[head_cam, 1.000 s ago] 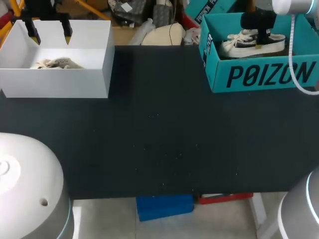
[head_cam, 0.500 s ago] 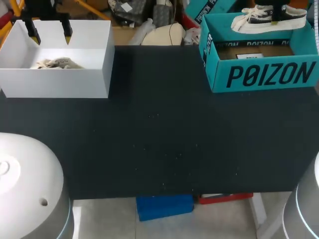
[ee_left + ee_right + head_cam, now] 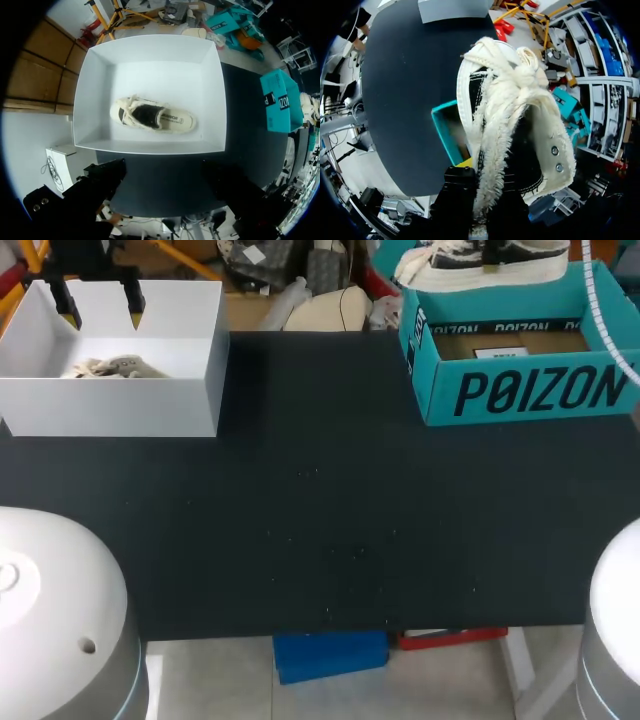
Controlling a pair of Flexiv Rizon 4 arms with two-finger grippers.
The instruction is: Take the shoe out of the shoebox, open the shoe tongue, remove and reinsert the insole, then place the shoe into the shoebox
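Your right fingers [image 3: 461, 187] clamp the shoe [image 3: 520, 100], teal shoebox [image 3: 530, 390] below them; left fingers [image 3: 135, 302] spread above the white box [image 3: 110, 405] on the black table [image 3: 320, 520].

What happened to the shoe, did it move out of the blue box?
Yes. The shoe went up: it lay inside the teal shoebox, now it hangs above the box's back wall.

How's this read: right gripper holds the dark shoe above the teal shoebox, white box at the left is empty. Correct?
One thing is off. The white box is not empty: a cream shoe lies in it, as the left wrist view shows. The rest stands: the right gripper holds the dark shoe above the teal shoebox.
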